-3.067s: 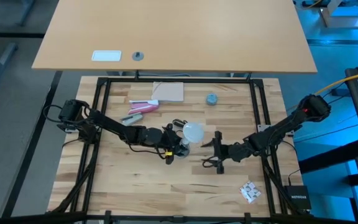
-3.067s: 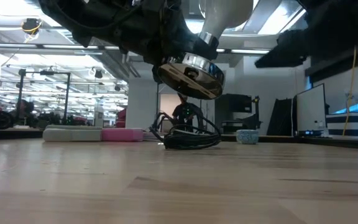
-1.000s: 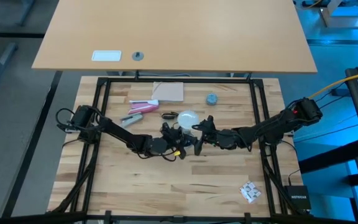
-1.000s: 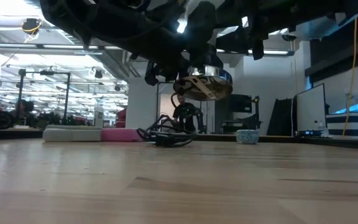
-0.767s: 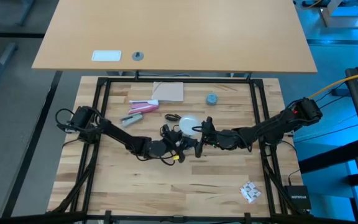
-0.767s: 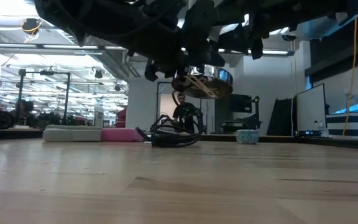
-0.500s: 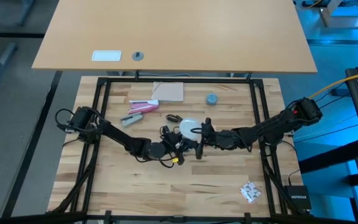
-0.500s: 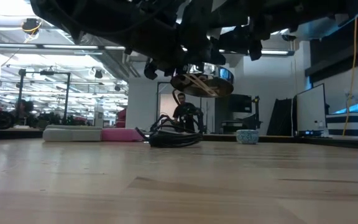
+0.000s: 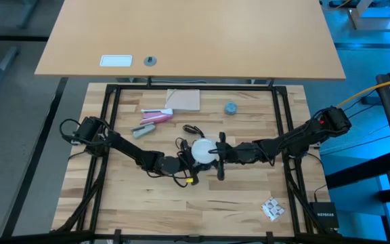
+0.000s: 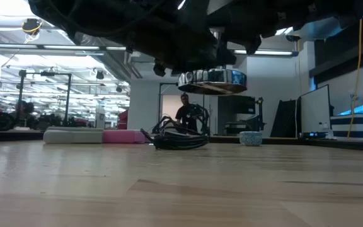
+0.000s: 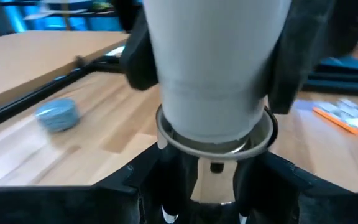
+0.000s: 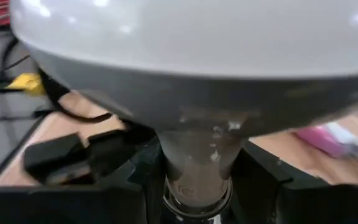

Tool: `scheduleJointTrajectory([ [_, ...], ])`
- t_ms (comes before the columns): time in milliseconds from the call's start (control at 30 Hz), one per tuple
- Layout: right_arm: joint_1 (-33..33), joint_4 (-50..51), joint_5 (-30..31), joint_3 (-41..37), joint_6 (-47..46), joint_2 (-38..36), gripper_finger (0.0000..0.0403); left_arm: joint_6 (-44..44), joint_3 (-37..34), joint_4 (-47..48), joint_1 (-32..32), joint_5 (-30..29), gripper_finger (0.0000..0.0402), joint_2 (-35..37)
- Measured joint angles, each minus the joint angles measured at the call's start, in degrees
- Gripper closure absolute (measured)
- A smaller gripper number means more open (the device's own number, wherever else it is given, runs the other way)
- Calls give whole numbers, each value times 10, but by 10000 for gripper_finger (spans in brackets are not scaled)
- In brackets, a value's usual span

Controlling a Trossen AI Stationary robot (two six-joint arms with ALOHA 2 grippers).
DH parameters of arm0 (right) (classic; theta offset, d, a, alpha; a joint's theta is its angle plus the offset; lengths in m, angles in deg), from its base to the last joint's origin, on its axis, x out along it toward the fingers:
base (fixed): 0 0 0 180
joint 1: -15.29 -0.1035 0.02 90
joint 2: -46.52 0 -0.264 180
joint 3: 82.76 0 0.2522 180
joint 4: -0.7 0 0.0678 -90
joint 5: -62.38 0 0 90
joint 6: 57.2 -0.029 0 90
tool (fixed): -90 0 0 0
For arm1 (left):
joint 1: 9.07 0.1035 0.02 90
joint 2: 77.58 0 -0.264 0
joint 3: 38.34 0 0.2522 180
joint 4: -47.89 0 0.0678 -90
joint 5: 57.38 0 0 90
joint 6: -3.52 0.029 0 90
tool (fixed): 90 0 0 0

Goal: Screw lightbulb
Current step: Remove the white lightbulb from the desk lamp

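Note:
The white lightbulb (image 9: 200, 150) stands upright over the middle of the table, globe up, its base down in the round silvery socket (image 10: 212, 78). The socket is lifted clear of the table and sits level. My left gripper (image 9: 185, 162) is shut on the socket from the left. My right gripper (image 9: 217, 153) is shut on the bulb from the right. The socket's black cord (image 10: 178, 139) lies coiled on the table behind it. In the left wrist view the bulb's cone (image 11: 216, 74) goes into the socket's rim (image 11: 263, 134). My left gripper holds the socket's body below its rim (image 11: 166, 148) between its two fingers, coming from the table's left. The socket is clear of the table, opening up, level. The arm hides the contact in the high view. My right gripper pinches the bulb's cone (image 11: 166, 68), just below the globe, between its two fingers (image 11: 138, 56), one on each side. The fingers come about level from the table's right. The bulb stands upright, its neck (image 12: 197, 158) down in the socket.
A small blue-grey cap (image 9: 230, 108), a tan pad (image 9: 183, 99) and pink and grey items (image 9: 156, 115) lie toward the far edge. A small crumpled packet (image 9: 271, 209) lies at the near right. Black frame rails (image 9: 111, 115) run along the table's sides.
Both grippers have gone toward the table's near edge with bulb and socket. The socket was tilted and now sits level. The bulb leaned toward the far edge and now stands upright. My right gripper has turned about the bulb.

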Motion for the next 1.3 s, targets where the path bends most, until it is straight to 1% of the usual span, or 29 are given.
scheduleJointTrajectory([
  [133, 0, 0, -77, 0, 29, 0, 254, 31, 0, 1, -10, 50, 226, 0],
  [367, 0, -2, -241, 0, 97, 0, 247, 45, 1, 0, -24, 197, 226, 0],
  [500, 0, -7, -303, 0, 135, 0, 251, 33, 2, 9, -24, 265, 226, 3],
  [633, 1, -17, -337, 0, 158, 1, 250, 27, 3, 9, -18, 322, 226, 4],
  [733, 1, -33, -359, 0, 178, 2, 250, 10, 3, 8, -11, 379, 226, 5],
  [833, 1, -44, -363, 0, 189, 2, 249, -12, 4, 4, -1, 438, 226, 5],
  [1100, 1, -55, -367, 1, 197, 2, 251, -60, 3, -10, 25, 551, 226, 5],
  [1300, 1, -85, -378, 1, 218, 5, 251, -119, 3, -39, 44, 657, 226, 5],
])
